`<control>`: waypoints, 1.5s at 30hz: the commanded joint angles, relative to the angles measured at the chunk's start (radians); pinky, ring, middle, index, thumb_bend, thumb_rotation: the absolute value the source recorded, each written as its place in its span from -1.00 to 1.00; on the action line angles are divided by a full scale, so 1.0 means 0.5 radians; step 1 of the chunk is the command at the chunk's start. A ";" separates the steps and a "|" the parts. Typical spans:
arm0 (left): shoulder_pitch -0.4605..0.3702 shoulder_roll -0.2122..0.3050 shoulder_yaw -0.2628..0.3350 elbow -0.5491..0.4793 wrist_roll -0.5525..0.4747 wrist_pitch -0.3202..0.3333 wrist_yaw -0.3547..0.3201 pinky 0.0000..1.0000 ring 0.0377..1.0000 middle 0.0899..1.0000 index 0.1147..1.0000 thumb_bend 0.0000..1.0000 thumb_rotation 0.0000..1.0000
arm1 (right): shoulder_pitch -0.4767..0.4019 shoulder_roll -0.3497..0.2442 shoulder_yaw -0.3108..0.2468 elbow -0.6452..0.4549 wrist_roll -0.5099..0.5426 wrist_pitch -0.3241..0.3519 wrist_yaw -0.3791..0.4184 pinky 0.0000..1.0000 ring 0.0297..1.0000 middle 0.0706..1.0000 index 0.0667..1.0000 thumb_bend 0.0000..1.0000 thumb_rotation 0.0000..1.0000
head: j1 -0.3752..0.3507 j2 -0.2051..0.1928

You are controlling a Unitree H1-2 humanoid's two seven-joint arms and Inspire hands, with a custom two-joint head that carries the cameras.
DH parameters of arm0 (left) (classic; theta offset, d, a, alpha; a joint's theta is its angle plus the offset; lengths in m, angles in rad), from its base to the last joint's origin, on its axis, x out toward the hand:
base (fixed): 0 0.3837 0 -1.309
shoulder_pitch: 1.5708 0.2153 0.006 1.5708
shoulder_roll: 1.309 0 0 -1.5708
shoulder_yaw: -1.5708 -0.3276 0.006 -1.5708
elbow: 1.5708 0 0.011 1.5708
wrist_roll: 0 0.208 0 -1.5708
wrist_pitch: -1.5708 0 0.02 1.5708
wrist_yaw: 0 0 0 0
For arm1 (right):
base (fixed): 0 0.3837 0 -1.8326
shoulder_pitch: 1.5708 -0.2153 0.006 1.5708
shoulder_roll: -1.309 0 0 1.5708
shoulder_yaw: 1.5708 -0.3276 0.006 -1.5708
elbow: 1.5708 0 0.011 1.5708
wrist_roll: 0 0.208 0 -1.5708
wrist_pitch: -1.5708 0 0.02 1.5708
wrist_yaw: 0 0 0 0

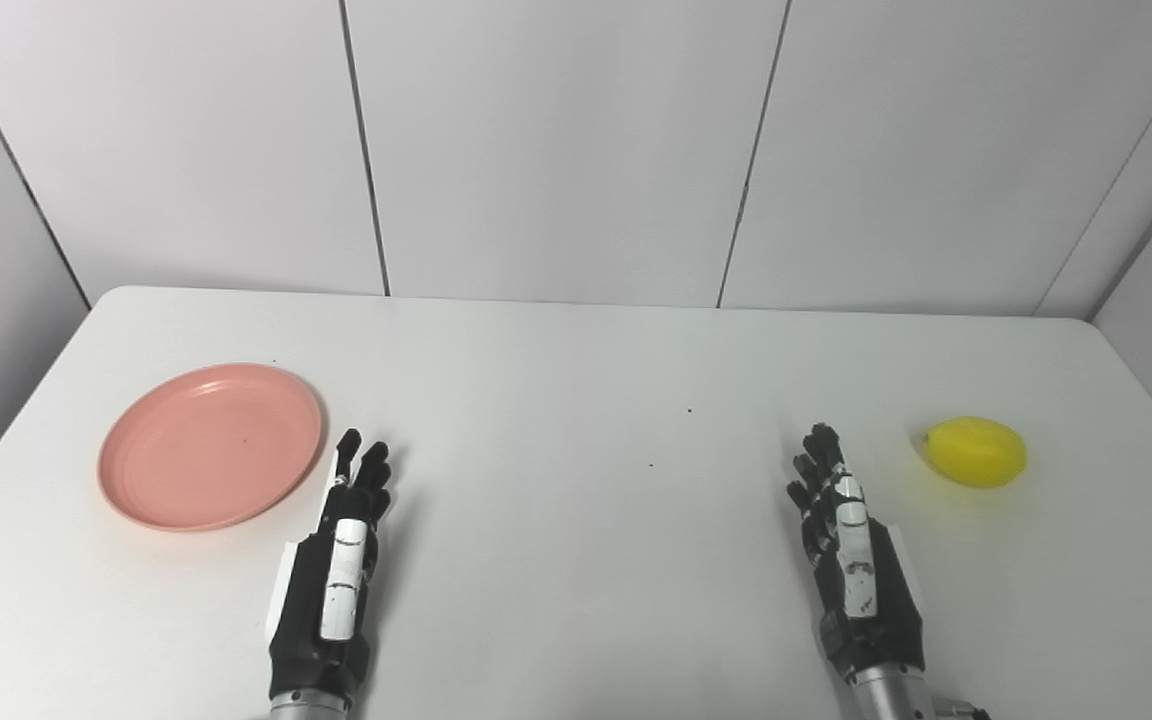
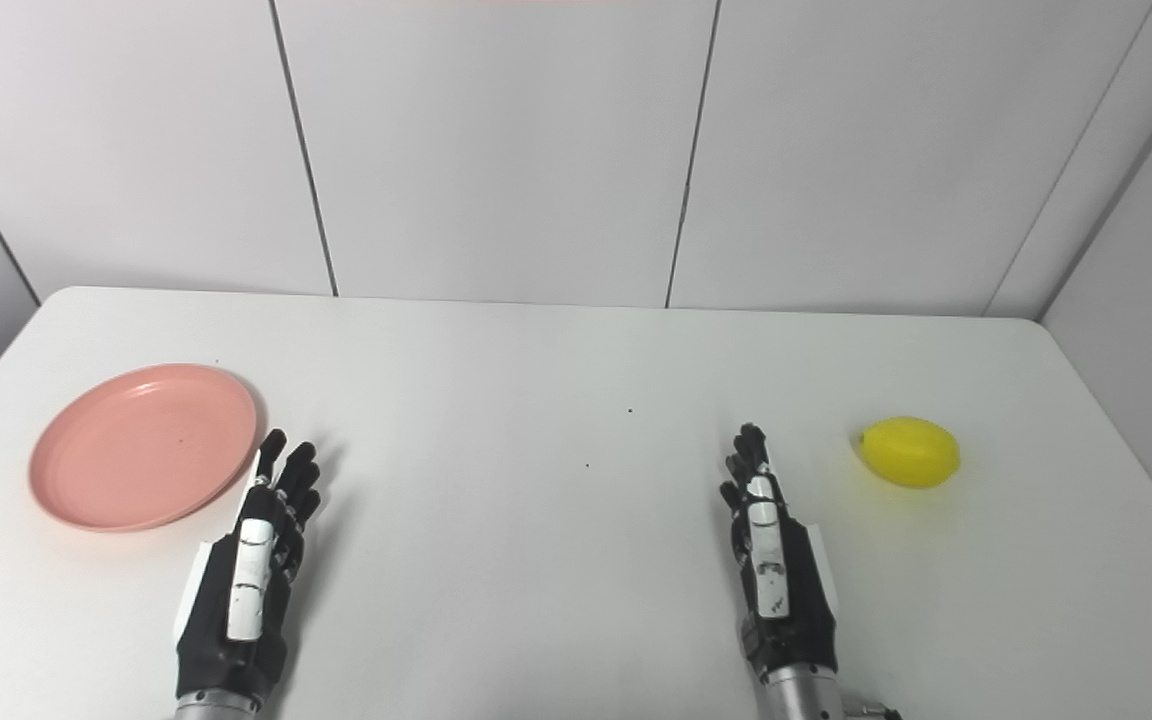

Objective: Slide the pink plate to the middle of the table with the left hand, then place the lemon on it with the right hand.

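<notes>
The pink plate (image 1: 211,446) is lying flat on the left side of the white surface (image 1: 576,560), just left of and slightly beyond the left hand (image 1: 336,570), which is resting with its fingers (image 1: 361,470) released, extended and pointing toward the far edge, holding nothing. Being nearest, this hand is just resting beside the plate's rim, to the left of the middle, which is bare. The lemon (image 1: 976,452) is sitting on the right side, right of and a little beyond the right hand (image 1: 856,565), whose fingers are likewise released and empty. The lemon's long axis is running left to right, its small nub pointing left toward that hand.
</notes>
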 commanded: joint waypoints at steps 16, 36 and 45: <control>0.072 0.005 0.008 -0.047 -0.014 -0.032 -0.018 1.00 0.97 0.93 1.00 0.40 0.92 | 0.110 0.010 0.022 0.032 -0.015 -0.092 -0.007 1.00 1.00 1.00 0.96 0.54 1.00 | -0.007 0.007; 0.069 -0.034 0.001 -0.026 -0.009 0.001 -0.001 1.00 0.96 0.93 1.00 0.42 0.90 | 0.103 -0.024 0.019 0.058 0.022 -0.053 0.009 1.00 1.00 1.00 0.97 0.54 1.00 | 0.125 -0.036; 0.068 -0.095 -0.067 0.080 0.065 -0.118 0.043 1.00 0.95 0.92 1.00 0.35 0.91 | 0.102 -0.106 -0.022 0.139 0.151 -0.109 0.091 1.00 1.00 1.00 1.00 0.55 1.00 | 0.345 -0.137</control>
